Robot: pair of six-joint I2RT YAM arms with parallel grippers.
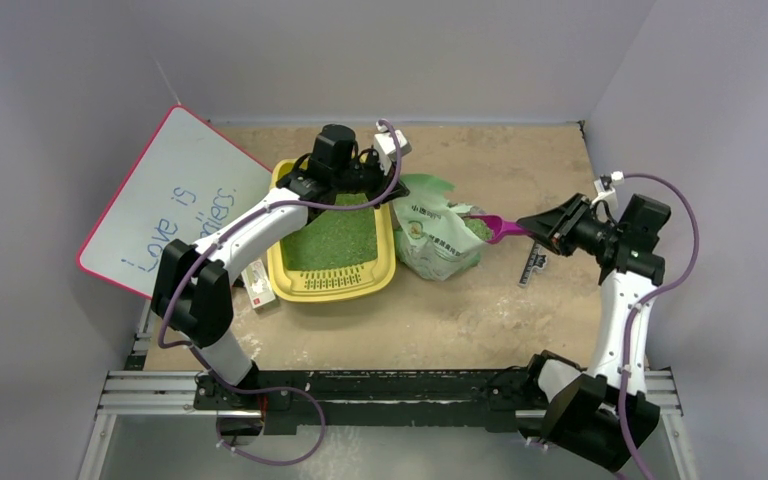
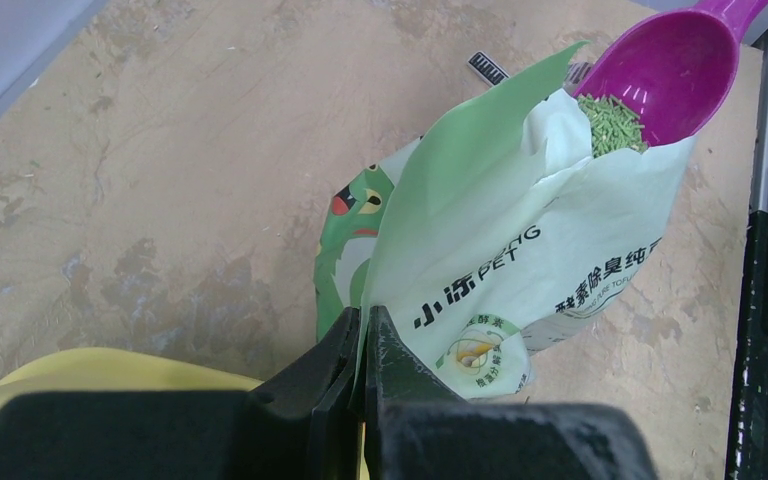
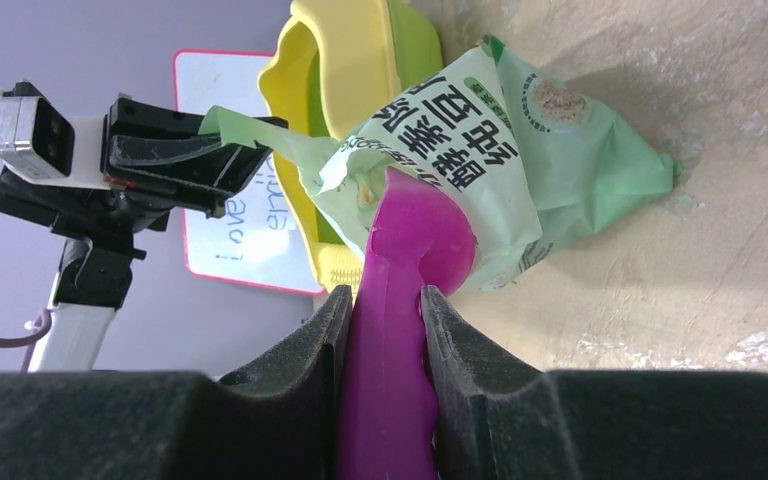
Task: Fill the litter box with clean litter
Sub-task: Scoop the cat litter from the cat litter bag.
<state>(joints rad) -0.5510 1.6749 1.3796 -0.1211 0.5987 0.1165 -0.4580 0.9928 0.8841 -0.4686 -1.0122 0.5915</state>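
Note:
The yellow litter box (image 1: pixel 278 268) lies left of centre, its floor covered with green litter (image 1: pixel 335 240); its grate strip is at the near end. My left gripper (image 1: pixel 388 192) is shut on the top edge of the pale green bag (image 1: pixel 438 240) and holds it open, as the left wrist view shows (image 2: pixel 363 318). My right gripper (image 1: pixel 542 228) is shut on the handle of the purple scoop (image 1: pixel 505 228). The scoop's bowl (image 2: pixel 675 70) sits in the bag's mouth with green pellets (image 2: pixel 612 125) at its lip. In the right wrist view the scoop (image 3: pixel 425 235) pokes into the bag (image 3: pixel 520 150).
A white board with a pink edge (image 1: pixel 175 205) leans at the left wall. A small white box (image 1: pixel 258 285) lies by the litter box's near left corner. A black ruler (image 1: pixel 535 265) lies right of the bag. Grey walls close three sides.

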